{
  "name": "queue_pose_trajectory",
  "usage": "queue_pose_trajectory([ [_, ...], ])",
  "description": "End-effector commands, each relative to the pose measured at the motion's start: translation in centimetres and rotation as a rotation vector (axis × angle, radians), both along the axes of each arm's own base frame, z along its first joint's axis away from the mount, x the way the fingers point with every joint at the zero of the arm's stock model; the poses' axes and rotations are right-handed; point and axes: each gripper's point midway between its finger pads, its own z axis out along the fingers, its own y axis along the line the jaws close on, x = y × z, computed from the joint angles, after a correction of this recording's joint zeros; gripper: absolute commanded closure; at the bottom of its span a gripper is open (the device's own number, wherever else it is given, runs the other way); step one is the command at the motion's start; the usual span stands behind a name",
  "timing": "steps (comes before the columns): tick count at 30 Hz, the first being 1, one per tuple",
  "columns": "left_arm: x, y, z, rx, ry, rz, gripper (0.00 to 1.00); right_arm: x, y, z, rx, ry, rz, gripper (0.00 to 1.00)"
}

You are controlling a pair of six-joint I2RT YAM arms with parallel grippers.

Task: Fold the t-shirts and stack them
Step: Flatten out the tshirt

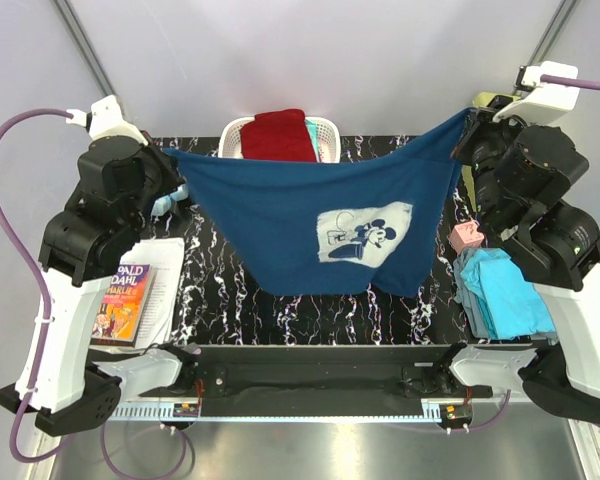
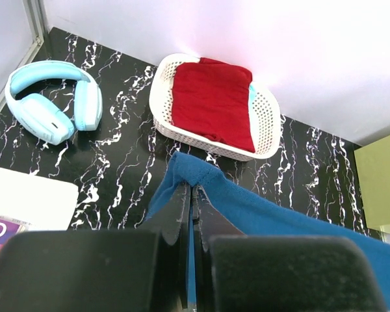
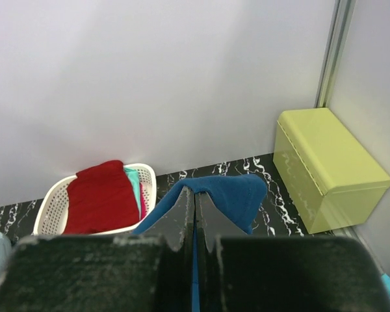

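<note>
A navy blue t-shirt (image 1: pixel 300 215) with a white cartoon-mouse print hangs stretched in the air between both arms, its lower edge sagging toward the table. My left gripper (image 1: pixel 170 155) is shut on its left corner (image 2: pixel 188 170). My right gripper (image 1: pixel 466 122) is shut on its right corner (image 3: pixel 231 192). A dark red t-shirt (image 1: pixel 278 135) lies folded in a white basket (image 1: pixel 325 130) at the back; the left wrist view shows it (image 2: pixel 213 103) too. A turquoise t-shirt (image 1: pixel 505 290) lies bunched at the right edge, beside the right arm.
Light blue headphones (image 2: pixel 52 101) lie at the back left. A book (image 1: pixel 125 300) on white paper rests by the left arm. A yellow-green box (image 3: pixel 328 166) stands at the back right, and a small pink object (image 1: pixel 468 236) sits near the turquoise shirt.
</note>
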Motion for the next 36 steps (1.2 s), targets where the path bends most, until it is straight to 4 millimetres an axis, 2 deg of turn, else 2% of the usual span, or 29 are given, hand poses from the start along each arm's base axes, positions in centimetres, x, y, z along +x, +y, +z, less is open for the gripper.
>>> queue_pose_trajectory([
  [1, -0.3, 0.5, 2.2, -0.025, -0.067, 0.020, 1.00, -0.2, -0.5, 1.1, 0.012, -0.025, -0.030, 1.00],
  [4, -1.0, 1.1, 3.1, -0.022, -0.094, 0.036, 1.00, -1.3, -1.6, 1.8, 0.024, -0.072, -0.035, 1.00],
  [9, -1.6, 1.6, 2.5, -0.005, -0.083, 0.046, 1.00, -1.3, -2.2, 1.6, -0.012, -0.063, -0.064, 1.00],
  [16, -4.9, 3.3, 1.8, -0.010, -0.088, 0.069, 1.00, -3.3, -4.0, 1.4, -0.023, -0.049, -0.071, 1.00],
  [18, -5.3, 3.0, 1.1, -0.036, -0.078, 0.050, 1.00, -3.6, -4.4, 0.8, -0.031, -0.032, -0.077, 1.00],
  [21, -6.1, 2.3, -1.0, -0.081, -0.042, 0.017, 1.00, -3.7, -4.6, -1.8, -0.062, 0.039, -0.095, 1.00],
  [25, -7.1, 1.8, -5.7, -0.099, 0.038, -0.006, 1.00, -4.1, -5.2, -6.4, -0.078, 0.116, -0.122, 1.00],
  [26, -7.3, 1.9, -6.3, -0.099, 0.047, -0.009, 1.00, -4.4, -5.5, -7.9, -0.092, 0.141, -0.134, 1.00],
  [28, -8.1, 2.3, -7.2, -0.095, 0.055, -0.007, 1.00, -4.7, -5.8, -9.5, -0.084, 0.175, -0.141, 1.00],
  [31, -9.3, 3.3, -6.8, -0.080, 0.031, 0.003, 1.00, -5.2, -6.3, -11.2, -0.091, 0.210, -0.157, 1.00],
  [36, -10.6, 4.8, -4.6, -0.071, -0.018, 0.030, 1.00, -5.8, -6.8, -12.0, -0.078, 0.239, -0.171, 1.00],
])
